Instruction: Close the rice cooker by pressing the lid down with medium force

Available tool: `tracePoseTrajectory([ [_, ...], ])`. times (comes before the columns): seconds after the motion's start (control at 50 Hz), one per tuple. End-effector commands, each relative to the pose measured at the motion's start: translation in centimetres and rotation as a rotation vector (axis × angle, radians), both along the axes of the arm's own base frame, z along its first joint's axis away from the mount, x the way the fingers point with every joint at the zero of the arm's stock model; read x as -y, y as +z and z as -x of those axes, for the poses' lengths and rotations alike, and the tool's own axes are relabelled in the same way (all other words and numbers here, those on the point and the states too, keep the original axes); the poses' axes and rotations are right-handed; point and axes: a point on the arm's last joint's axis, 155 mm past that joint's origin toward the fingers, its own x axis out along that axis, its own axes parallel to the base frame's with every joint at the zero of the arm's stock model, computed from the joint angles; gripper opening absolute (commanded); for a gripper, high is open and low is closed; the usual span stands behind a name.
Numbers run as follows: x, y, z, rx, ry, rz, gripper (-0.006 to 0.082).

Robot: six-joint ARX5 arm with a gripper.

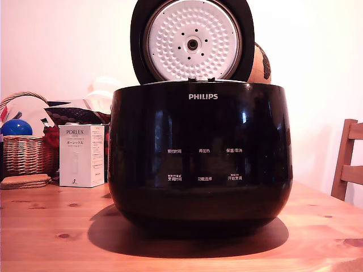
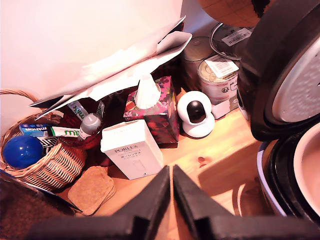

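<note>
"PHILIPS" is being shown on the cooker (image 1: 199, 164), lid (image 1: 193, 41) upright; "PORLEX" on the box (image 1: 81, 156) left in the exterior view; gripper (image 2: 171, 186) closed, empty.

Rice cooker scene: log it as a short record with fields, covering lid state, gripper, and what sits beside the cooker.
cooker: black rice cooker on a wooden table
lid: lid open, standing upright, dimpled inner plate facing the exterior camera
gripper: gripper with jaws together, nothing between them, above the table beside the cooker, not touching the lid
beside cooker, exterior view's left: white box, wicker basket with a blue ball, cork coasters
seen from wrist only: tissue box, small white camera
task status: lid not yet pressed down
</note>
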Motion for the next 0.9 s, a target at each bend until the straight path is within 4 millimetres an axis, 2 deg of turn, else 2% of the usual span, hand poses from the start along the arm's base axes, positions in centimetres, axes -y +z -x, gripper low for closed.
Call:
tracePoseTrajectory([
  [0.0,0.1,0.4,-0.1,0.012,0.000,0.011,-0.0019],
  [0.26,0.7,2.7,-1.1,0.105,-0.009,0.062,-0.0019],
  [0.44,2.1,4.6,-3.2,0.177,-0.070,0.144,-0.0019],
  [0.66,5.4,5.4,-6.5,0.153,-0.197,0.232,-0.0019],
  [0.88,9.0,7.9,-10.2,0.169,-0.328,0.319,-0.0019],
])
